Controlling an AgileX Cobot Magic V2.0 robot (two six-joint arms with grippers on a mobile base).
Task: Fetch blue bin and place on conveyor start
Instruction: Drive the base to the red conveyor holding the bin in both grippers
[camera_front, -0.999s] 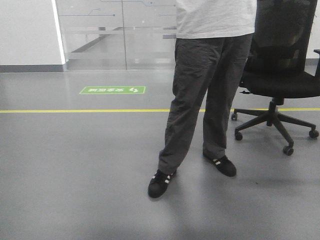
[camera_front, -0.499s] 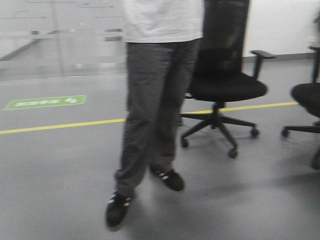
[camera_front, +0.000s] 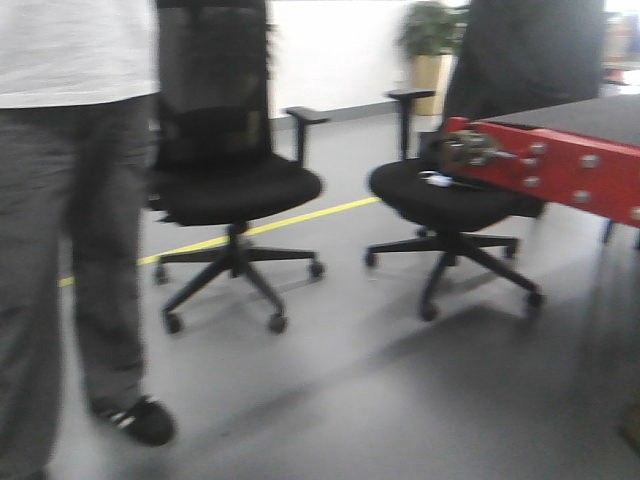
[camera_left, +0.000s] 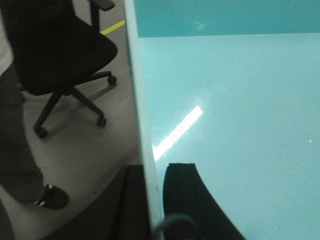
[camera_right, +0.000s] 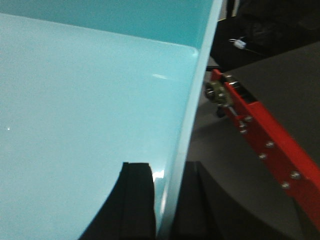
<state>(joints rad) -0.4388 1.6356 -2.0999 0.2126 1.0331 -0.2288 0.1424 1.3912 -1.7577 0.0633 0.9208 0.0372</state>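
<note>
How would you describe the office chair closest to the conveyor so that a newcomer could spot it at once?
Find the conveyor start, a dark belt in a red bolted frame at the right of the front view. The black office chair stands beside its end. Unlike the other black chair further left, nearer the standing person, it has a small whitish object on its seat.

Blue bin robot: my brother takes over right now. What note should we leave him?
Left end effector: shut on the left wall of the bin.
Right end effector: shut on its right wall.
Bin: carried between them, empty.
Conveyor: to the right, not under the bin yet.
Done: bin fetched.
Left: carry it over the conveyor, set it down, let go.
</note>
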